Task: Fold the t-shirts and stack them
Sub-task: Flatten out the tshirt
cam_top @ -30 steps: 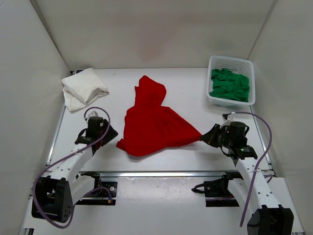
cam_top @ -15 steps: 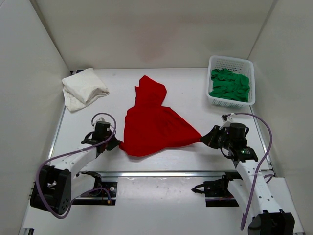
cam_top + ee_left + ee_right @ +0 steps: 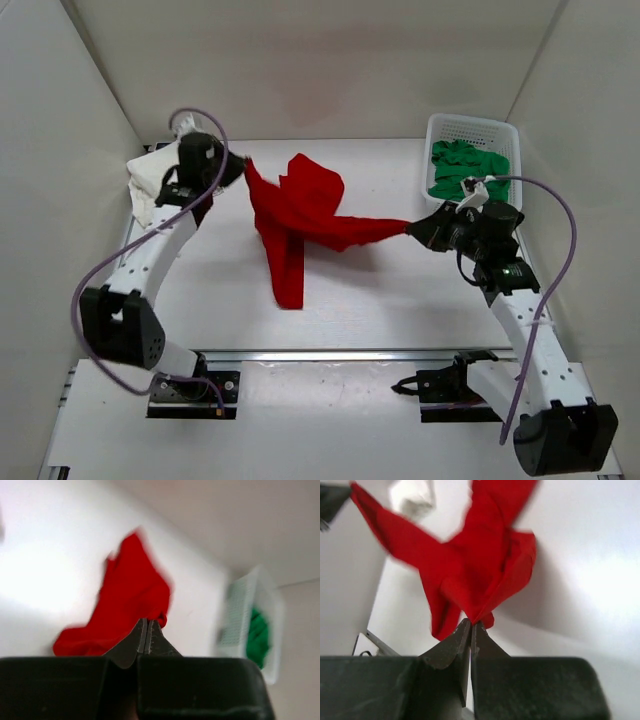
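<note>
Red t-shirt (image 3: 300, 215) strung in the air between the left gripper (image 3: 241, 164) and the right gripper (image 3: 414, 228)

The left gripper, raised at the far left, has its fingers pressed together on one corner of the red t-shirt, and the right gripper pinches the opposite corner, jaws tight on a small bunch of cloth (both wrist views show the tips shut with red fabric right at them). The shirt hangs between them as a crumpled band, with a long fold drooping toward the table (image 3: 380, 300); I cannot tell whether its lower end touches. The off-white t-shirt (image 3: 143, 178) lies folded in the far-left corner, just beside the left gripper, and the green t-shirt (image 3: 455, 175) sits crumpled in the white basket (image 3: 470, 122) at the far right
</note>
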Robot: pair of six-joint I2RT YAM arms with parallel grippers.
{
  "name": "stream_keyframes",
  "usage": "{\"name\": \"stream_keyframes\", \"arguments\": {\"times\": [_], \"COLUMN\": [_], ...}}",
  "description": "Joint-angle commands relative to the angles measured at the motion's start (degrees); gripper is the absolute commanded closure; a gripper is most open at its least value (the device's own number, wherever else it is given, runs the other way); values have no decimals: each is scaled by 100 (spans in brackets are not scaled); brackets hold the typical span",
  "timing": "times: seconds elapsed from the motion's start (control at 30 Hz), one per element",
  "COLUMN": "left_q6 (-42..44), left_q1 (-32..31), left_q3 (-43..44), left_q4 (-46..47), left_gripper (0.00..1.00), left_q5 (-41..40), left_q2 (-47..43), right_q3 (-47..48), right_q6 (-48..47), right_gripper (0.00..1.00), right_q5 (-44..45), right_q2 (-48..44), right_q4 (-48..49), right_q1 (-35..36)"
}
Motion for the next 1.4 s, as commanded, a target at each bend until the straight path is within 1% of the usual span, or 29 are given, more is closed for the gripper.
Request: {"name": "stream_keyframes", "arguments": {"times": [0.0,0.07,0.1,0.13,0.17,0.2,0.23,0.27,0.3,0.4,0.43,0.5,0.53,0.57,0.6,0.63,0.73,0.8,0.83,0.87,0.9,0.97,1.03,1.13,1.17,1.2,1.23,1.3,1.37], "left_q6": [407,556,566,670,767,698,619,444,199,-110,-172,-313,-305,-261,-269,-243,-172,-77,-6,99,291,809,1152,1619,1916,2258,2453,3399,3641], "left_q1": [177,378,414,432,354,318,362,423,563,696,731,731,705,705,705,687,723,863,889,759,557,128,-217,-438,-360,-307,-280,-375,-779], "left_q3": [831,10,-291,-903,-1501,-2099,-2383,-2891,-3261,-3817,-3880,-4038,-4082,-4135,-4161,-4188,-4416,-4643,-4654,-4610,-4453,-3936,-3575,-3223,-3021,-2662,-2406,-1703,-1385], "left_q4": [36,420,554,564,521,337,170,116,3,-60,-95,-209,-235,-236,-323,-297,-114,342,649,826,793,740,442,38,-259,-462,-1030,-1752,-2169], "left_gripper": [100,100,95,78,69,52,35,26,14,8,10,22,34,40,52,55,53,50,53,66,70,67,67,63,63,63,63,63,66], "left_q5": [-499,-676,-911,-1236,-1404,-1632,-1791,-1845,-1819,-1635,-1591,-1599,-1547,-1608,-1652,-1652,-1731,-1478,-1511,-1572,-1808,-2116,-2372,-2294,-1833,-1750,-1618,-1590,-2395], "left_q2": [-999,-1762,-2333,-2599,-3072,-3477,-3820,-3954,-4095,-4166,-4184,-4167,-4123,-4105,-4088,-4070,-3948,-3798,-3641,-3395,-3245,-2623,-2199,-1812,-1637,-1331,-927,-242,113], "right_q3": [445,-10,-186,-597,-1088,-1267,-1669,-2021,-2181,-2359,-2341,-2324,-2341,-2385,-2437,-2499,-2561,-2579,-2570,-2578,-2579,-2579,-2596,-2675,-2719,-2771,-2763,-2833,-2938], "right_q6": [-54,-63,-36,95,331,507,605,771,877,896,800,677,650,563,510,457,378,395,395,386,438,509,605,676,711,694,694,729,747], "right_gripper": [100,100,100,100,100,100,100,100,100,100,100,100,100,100,99,100,100,100,99,100,100,100,100,100,100,100,100,100,100], "right_q5": [118,345,495,557,662,759,821,883,1049,1208,1165,1086,955,884,727,542,172,40,100,171,232,452,540,461,366,313,216,128,22], "right_q2": [-495,-1021,-1146,-1486,-1760,-1832,-2015,-2087,-2131,-2088,-2044,-2130,-2114,-2175,-2210,-2228,-2246,-2141,-2045,-2026,-2000,-1912,-1851,-1754,-1719,-1718,-1718,-1727,-1745], "right_q4": [82,-139,-271,-394,-386,-412,-395,-369,-377,-456,-509,-588,-580,-562,-623,-571,-475,-334,-299,-272,-167,-79,122,466,597,703,791,949,1055], "right_q1": [379,643,880,1004,1292,1547,1846,1979,2207,2429,2420,2193,2113,1904,1728,1456,1076,1049,1136,1241,1295,1540,1646,1603,1524,1419,1401,1164,1067]}}
